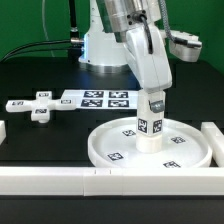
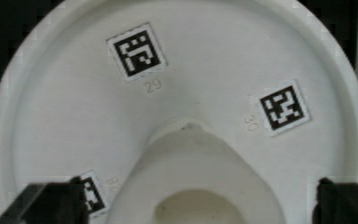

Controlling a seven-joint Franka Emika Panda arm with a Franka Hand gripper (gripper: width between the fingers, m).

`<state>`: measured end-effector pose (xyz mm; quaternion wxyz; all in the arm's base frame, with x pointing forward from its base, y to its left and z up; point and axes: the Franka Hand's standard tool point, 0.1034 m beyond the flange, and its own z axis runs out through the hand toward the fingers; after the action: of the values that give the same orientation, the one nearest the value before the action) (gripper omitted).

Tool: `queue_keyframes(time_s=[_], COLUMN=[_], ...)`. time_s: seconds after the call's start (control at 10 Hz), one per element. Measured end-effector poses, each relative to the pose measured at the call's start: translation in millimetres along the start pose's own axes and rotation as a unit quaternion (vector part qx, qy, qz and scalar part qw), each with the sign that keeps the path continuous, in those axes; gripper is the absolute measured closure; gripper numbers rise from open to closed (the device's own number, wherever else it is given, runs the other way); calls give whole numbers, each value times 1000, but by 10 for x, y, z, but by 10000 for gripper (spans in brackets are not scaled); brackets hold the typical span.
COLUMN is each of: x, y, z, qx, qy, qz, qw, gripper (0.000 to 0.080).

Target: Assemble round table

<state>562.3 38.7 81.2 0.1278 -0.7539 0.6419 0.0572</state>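
The large round rimmed disc (image 1: 115, 143) lies flat on the black table at the front of the exterior view's right. The short thick post (image 1: 150, 128) stands upright on its middle. My gripper (image 1: 150, 99) is straight above, with its fingers down either side of the post's top. In the wrist view the disc (image 2: 194, 80) fills the picture and the post (image 2: 202, 165) shows end-on. The dark fingers (image 2: 51, 203) stand on both sides with a small gap to the post, so the gripper (image 2: 197, 203) is open. The small cross-shaped piece (image 1: 36, 107) lies loose on the exterior view's left.
The marker board (image 1: 97, 98) lies flat behind the disc. Long white border rails run along the front (image 1: 90, 181), at the exterior view's right (image 1: 214, 137) and at its left edge (image 1: 3, 130). The arm's base (image 1: 100, 45) stands at the back.
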Motion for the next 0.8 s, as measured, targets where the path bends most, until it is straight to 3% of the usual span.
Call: queue_keyframes(time_s=[0.3,0.6,0.8], x=[-1,-72,-90], y=[10,-6,-8], z=[1,-20,-21], qx=[-5,-42,-49], qy=[-1,7,7], qz=[-108,-254,-348], qw=[994,966,936], gripper=[151,151,151])
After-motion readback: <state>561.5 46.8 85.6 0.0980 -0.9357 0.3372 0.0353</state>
